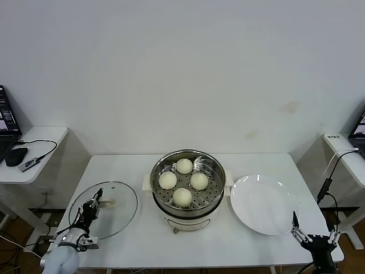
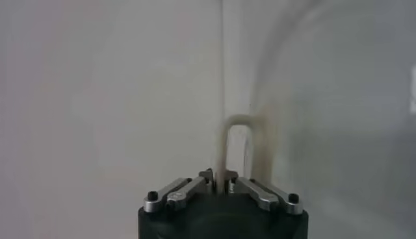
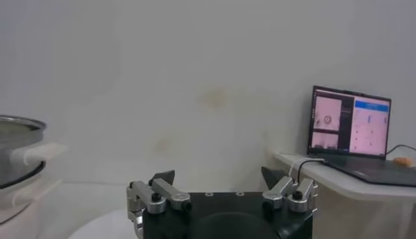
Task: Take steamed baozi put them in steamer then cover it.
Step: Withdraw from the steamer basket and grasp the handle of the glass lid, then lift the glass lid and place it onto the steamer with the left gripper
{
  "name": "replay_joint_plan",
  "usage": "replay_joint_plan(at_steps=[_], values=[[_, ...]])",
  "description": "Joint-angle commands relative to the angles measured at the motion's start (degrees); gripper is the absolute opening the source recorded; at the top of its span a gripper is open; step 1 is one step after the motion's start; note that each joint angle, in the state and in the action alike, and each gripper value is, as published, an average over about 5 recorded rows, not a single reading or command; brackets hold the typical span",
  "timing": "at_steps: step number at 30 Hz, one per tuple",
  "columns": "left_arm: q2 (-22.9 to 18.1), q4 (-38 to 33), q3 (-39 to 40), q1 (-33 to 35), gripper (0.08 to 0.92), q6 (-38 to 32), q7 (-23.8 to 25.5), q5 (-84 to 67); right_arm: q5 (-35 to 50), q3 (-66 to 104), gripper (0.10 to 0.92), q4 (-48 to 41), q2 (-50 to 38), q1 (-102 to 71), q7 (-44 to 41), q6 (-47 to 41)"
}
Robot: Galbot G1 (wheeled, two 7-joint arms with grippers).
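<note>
Several cream-white steamed baozi (image 1: 183, 166) lie in the shiny steamer (image 1: 157, 173) at the table's middle. The cover (image 1: 118, 209), a clear glass lid, lies flat on the table to the steamer's left. My left gripper (image 1: 96, 198) reaches over the lid's near rim to its centre. In the left wrist view the left gripper (image 2: 220, 183) is shut on the cover's cream bar handle (image 2: 229, 136), with the jaws pinching one leg of it. My right gripper (image 1: 311, 234) hangs open off the table's front right corner, empty in the right wrist view (image 3: 220, 175).
A white plate (image 1: 262, 205) lies right of the steamer. Side tables stand at both ends, the left one with a mouse and cable (image 1: 17, 155), the right one with a laptop (image 3: 351, 123). The steamer's rim (image 3: 18, 125) shows far off in the right wrist view.
</note>
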Motion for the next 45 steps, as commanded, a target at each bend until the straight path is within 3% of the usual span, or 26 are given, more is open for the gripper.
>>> replay_joint_plan(at_steps=[1,7,14,21,28,35,45], values=[[0.9,-10.5,-5.7,3.6,0.152,3.4,2.2,-1.2,-0.7,-1.2,0.823,-0.6,-1.1,0.3,-0.1,0.0],[4.1,-21.1,-10.3,6.7,0.152,6.9,8.8,-4.5,-1.0,-1.4,0.823,-0.4,-2.0,0.5,-0.6,0.1],[8.4,-28.3,-13.1,8.5,0.152,10.4,15.9,-7.2,-3.1,-2.3,0.823,-0.8,-2.3,0.4,-1.1,0.7],[12.5,-36.7,-5.8,7.2,0.152,17.5,21.2,-12.7,-5.8,-3.1,0.823,-1.0,-2.0,0.7,-1.2,1.4],[16.2,-39.6,3.8,1.0,0.152,22.3,21.5,-13.0,-11.1,-5.6,0.823,-2.9,0.1,2.2,-0.7,1.5],[13.1,-37.5,15.8,-7.8,0.152,26.1,21.5,-11.3,-16.1,-8.3,0.823,-6.3,1.6,4.8,0.0,0.7],[1.4,-32.6,27.3,-18.1,0.152,31.0,25.9,0.2,-18.4,-10.6,0.823,-9.1,1.9,6.7,0.2,0.5]])
